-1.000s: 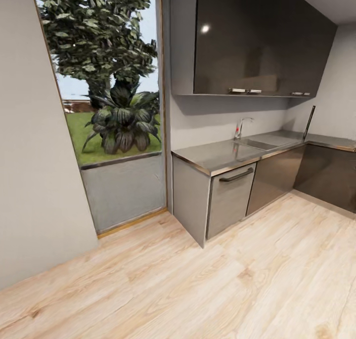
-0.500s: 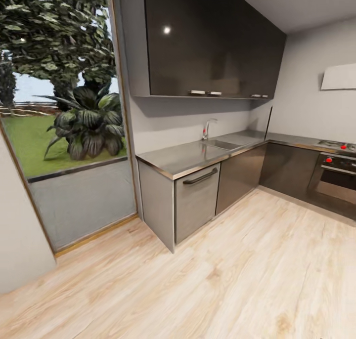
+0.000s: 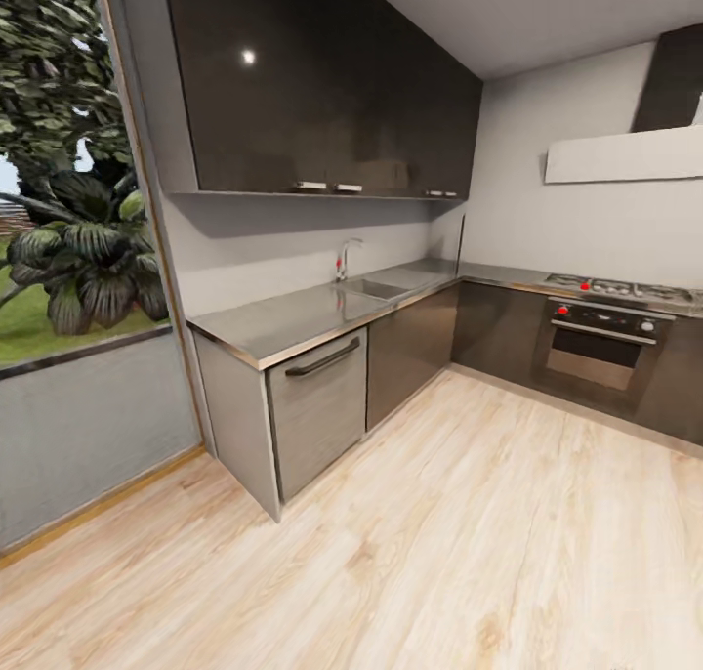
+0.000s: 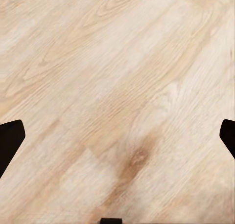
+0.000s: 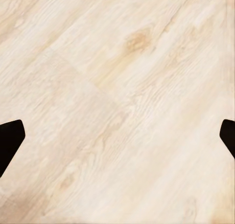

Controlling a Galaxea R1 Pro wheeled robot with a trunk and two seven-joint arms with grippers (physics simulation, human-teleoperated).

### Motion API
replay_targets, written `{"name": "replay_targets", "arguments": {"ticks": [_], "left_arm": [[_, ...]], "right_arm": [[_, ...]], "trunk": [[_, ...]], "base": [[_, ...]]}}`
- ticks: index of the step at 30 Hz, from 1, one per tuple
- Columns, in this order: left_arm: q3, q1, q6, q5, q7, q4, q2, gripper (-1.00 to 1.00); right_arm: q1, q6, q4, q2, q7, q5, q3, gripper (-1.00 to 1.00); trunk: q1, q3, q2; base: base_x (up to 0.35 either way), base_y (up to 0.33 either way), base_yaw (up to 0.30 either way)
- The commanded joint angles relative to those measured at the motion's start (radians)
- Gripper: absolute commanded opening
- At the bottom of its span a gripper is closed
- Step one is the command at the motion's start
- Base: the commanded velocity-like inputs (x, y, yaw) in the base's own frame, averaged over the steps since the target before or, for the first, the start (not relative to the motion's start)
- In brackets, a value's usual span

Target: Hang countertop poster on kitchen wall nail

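Grey metal worktop [image 3: 293, 320] runs along the wall, sink [image 3: 376, 286] and tap [image 3: 344, 257] set mid-run, oven [image 3: 598, 346] past its corner. My left end effector [image 4: 117, 136] and right end effector [image 5: 117, 136] spread wide over wood floor [image 3: 469, 533]. Poster's place: cannot tell.

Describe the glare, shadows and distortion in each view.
Head view: a bright glare spot on the glossy upper cabinets, soft shadow on the wall beneath them, wide-angle lines leaning along the kitchen countertop. Both wrist views: evenly lit wood floor, slightly soft grain, dark fingertips at the edges.
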Motion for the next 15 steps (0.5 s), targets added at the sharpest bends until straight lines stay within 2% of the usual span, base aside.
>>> {"name": "replay_targets", "arguments": {"ticks": [1, 7, 15], "left_arm": [[0.001, 0.001, 0.0, 0.0, 0.0, -0.002, 0.0, 1.0], [0.002, 0.001, 0.0, 0.0, 0.0, -0.002, 0.0, 1.0], [0.003, 0.001, 0.0, 0.0, 0.0, -0.002, 0.0, 1.0]], "right_arm": [[-0.001, -0.003, 0.001, 0.0, 0.0, 0.0, -0.001, 1.0], [-0.001, -0.003, 0.001, 0.0, -0.01, 0.0, -0.001, 1.0], [-0.001, -0.003, 0.002, 0.0, -0.033, 0.0, 0.001, 1.0]], "trunk": [[0.0, 0.0, 0.0], [0.0, 0.004, 0.0], [0.0, 0.006, 0.0]], "base": [[0.23, -0.27, -0.296], [0.235, -0.265, -0.218], [0.239, -0.261, -0.051]]}}
